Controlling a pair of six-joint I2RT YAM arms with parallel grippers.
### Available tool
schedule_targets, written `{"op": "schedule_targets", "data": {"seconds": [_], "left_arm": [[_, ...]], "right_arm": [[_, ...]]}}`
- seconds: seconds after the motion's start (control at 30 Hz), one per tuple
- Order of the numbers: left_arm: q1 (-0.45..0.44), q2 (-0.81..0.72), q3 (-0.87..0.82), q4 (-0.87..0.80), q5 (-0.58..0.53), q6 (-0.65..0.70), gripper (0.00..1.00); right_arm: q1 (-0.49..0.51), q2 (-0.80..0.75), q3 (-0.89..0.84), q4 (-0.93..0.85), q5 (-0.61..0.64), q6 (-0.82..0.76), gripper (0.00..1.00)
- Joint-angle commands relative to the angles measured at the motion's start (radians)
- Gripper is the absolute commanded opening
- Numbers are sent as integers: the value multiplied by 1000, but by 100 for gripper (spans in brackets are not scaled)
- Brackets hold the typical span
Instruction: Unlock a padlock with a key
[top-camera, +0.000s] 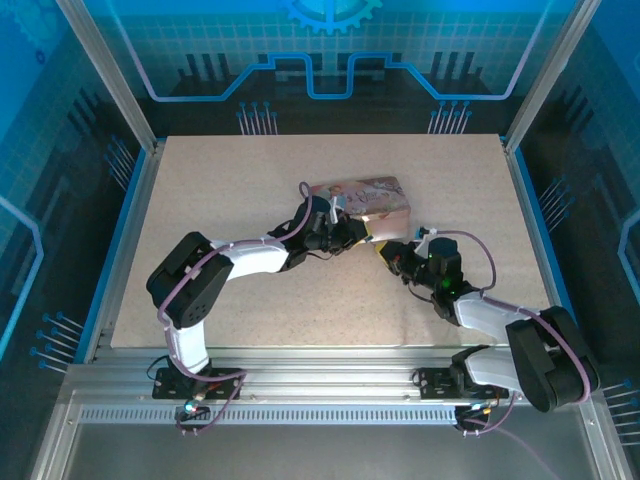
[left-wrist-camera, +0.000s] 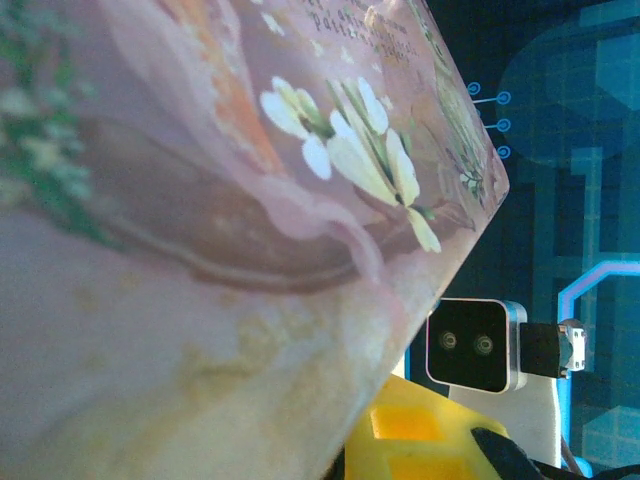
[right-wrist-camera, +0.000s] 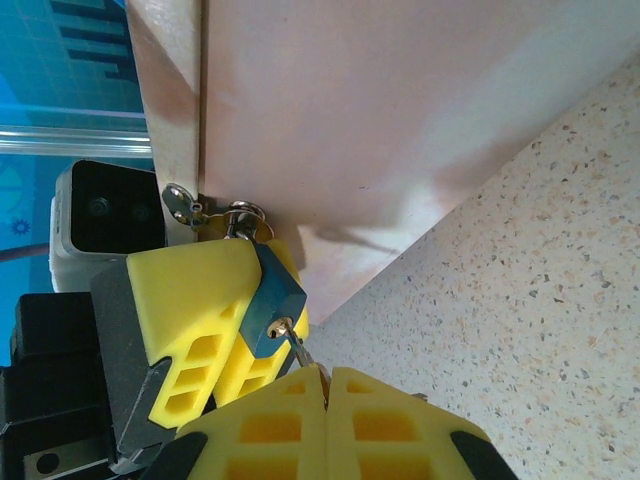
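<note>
In the right wrist view the small dark blue padlock (right-wrist-camera: 272, 300) sits pinched between the yellow fingers (right-wrist-camera: 190, 300) of my left gripper (top-camera: 352, 232). Its silvery shackle (right-wrist-camera: 245, 215) passes through the metal clasp (right-wrist-camera: 180, 205) at the edge of the pink box (right-wrist-camera: 350, 120). A thin metal key (right-wrist-camera: 297, 350) is stuck into the keyhole on the lock's underside. My right gripper (right-wrist-camera: 325, 375) is shut on the key's head, right below the lock. From above, both grippers meet at the near edge of the box (top-camera: 365, 198), the right gripper (top-camera: 386, 252) coming from the right.
The box's illustrated lid (left-wrist-camera: 200, 200) is close against the left wrist camera. The other wrist's camera (left-wrist-camera: 475, 345) and a yellow finger (left-wrist-camera: 430, 440) show beside it. Speckled tabletop (top-camera: 250, 300) lies bare around the arms, framed by aluminium rails (top-camera: 300, 380).
</note>
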Motion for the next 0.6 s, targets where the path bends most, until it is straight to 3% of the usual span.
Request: {"op": "schedule_targets", "data": {"seconds": [0.0,0.57], "left_arm": [[0,18,16,59,32,-21,12],[-4,31,12,91,43,-41,12]], "right_arm": [[11,-17,15,49,13,6,0],[13,6,25,64,26,7,0]]}}
